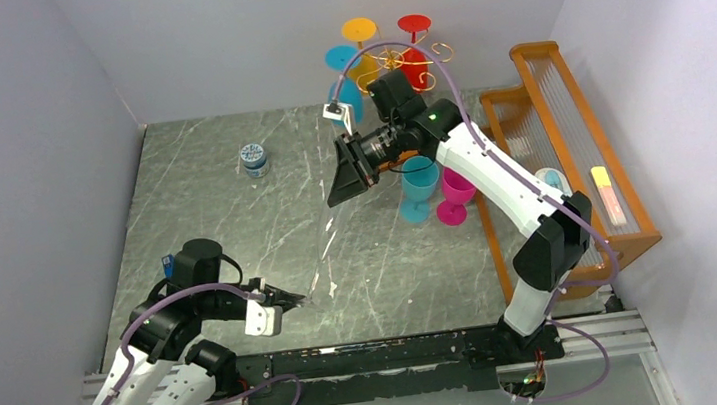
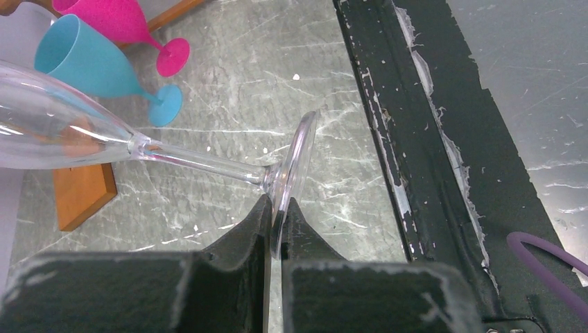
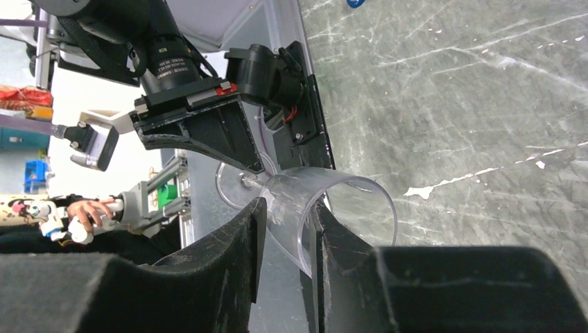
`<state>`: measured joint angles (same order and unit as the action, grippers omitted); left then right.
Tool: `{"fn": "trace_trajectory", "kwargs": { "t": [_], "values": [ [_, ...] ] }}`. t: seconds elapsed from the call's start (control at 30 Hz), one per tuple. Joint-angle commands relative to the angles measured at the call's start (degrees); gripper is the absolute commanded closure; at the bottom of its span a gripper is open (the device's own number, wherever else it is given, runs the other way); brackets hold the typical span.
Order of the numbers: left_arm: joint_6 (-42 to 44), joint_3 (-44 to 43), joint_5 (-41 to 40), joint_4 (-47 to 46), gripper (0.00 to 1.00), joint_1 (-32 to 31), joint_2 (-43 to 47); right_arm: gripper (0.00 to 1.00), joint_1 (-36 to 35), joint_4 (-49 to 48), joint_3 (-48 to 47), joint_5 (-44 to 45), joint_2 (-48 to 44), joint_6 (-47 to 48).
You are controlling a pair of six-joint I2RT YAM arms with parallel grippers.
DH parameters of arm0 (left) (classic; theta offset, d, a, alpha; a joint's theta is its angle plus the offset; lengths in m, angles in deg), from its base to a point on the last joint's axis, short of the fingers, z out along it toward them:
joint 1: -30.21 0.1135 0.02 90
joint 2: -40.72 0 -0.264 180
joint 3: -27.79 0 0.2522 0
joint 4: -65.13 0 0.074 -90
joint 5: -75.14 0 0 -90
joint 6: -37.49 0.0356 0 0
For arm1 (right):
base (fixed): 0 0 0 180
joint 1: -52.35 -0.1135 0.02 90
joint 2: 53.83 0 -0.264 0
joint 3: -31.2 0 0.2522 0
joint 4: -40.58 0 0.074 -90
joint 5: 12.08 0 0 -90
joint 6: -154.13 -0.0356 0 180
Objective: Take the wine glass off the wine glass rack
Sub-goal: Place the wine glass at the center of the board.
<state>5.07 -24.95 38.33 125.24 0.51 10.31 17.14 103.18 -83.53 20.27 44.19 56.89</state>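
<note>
With the clear wine glass (image 1: 326,236) off the gold wine glass rack (image 1: 439,51), spanning mid-air between the left gripper (image 2: 277,208) clamped on its foot and the right gripper (image 3: 288,215) not yet clamped on its bowl, uneven arm motion could snap the stem.

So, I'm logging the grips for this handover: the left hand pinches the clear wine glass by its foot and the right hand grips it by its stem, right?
Not quite. The right hand is about to grip the clear wine glass by its bowl, near the rim, not by its stem, as the right wrist view shows. The left hand does pinch the foot.
</note>
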Motion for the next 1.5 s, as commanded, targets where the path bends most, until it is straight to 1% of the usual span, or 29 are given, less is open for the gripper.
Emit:
{"fn": "trace_trajectory", "kwargs": {
  "t": [0.0, 0.07, 0.17, 0.27, 0.43, 0.57, 0.67, 0.8, 1.13, 1.3, 1.4, 1.47],
  "values": [
    [1.3, -1.8, -1.7, -6.5, 0.95, 0.4, -0.8, 0.68, -3.3, 9.4, -2.0, -5.5, 1.5, 3.2],
    [1.1, -1.8, -1.6, -6.8, 0.95, 0.3, -0.7, 0.68, -3.6, 10.5, -2.4, -5.3, 1.8, 4.0],
    [1.4, -1.7, -1.9, -6.3, 0.95, 0.3, -0.6, 0.73, -3.7, 10.0, -2.2, -5.3, 1.4, 3.9],
    [1.3, -1.4, -2.2, -6.5, 0.95, 0.4, -0.7, 0.74, -3.7, 9.5, -2.0, -5.7, 1.2, 3.8],
    [0.9, -1.3, -2.4, -7.4, 0.95, 0.3, -0.6, 0.65, -4.2, 10.5, -2.1, -6.3, 1.3, 4.3],
    [0.9, -1.5, -2.6, -7.4, 0.95, 0.4, -0.6, 0.65, -4.5, 10.3, -1.4, -6.4, 0.8, 4.5],
    [0.9, -1.4, -2.9, -7.3, 0.95, 0.4, -0.4, 0.7, -4.6, 9.8, -1.0, -6.3, 0.6, 4.2],
    [0.9, -1.4, -3.1, -7.0, 0.95, 0.4, -0.3, 0.8, -4.7, 7.9, -0.1, -7.2, -0.4, 3.2],
    [-0.3, -0.8, -3.2, -8.5, 0.95, 0.4, -0.1, 0.88, -4.6, 7.8, 1.0, -6.9, -2.1, 3.0],
    [-0.8, -0.2, -2.4, -9.3, 0.95, 0.3, -0.3, 1.0, -4.7, 6.1, 1.6, -5.1, -2.4, 1.6],
    [-0.4, -0.6, -1.9, -8.6, 0.95, 0.4, -0.8, 1.0, -4.7, 4.3, 2.3, -3.8, -2.8, -0.1],
    [-0.4, -1.0, -1.6, -8.2, 0.94, 0.4, -0.9, 1.0, -4.6, 0.5, 4.4, -3.6, -4.2, -2.7]
  ]
}}
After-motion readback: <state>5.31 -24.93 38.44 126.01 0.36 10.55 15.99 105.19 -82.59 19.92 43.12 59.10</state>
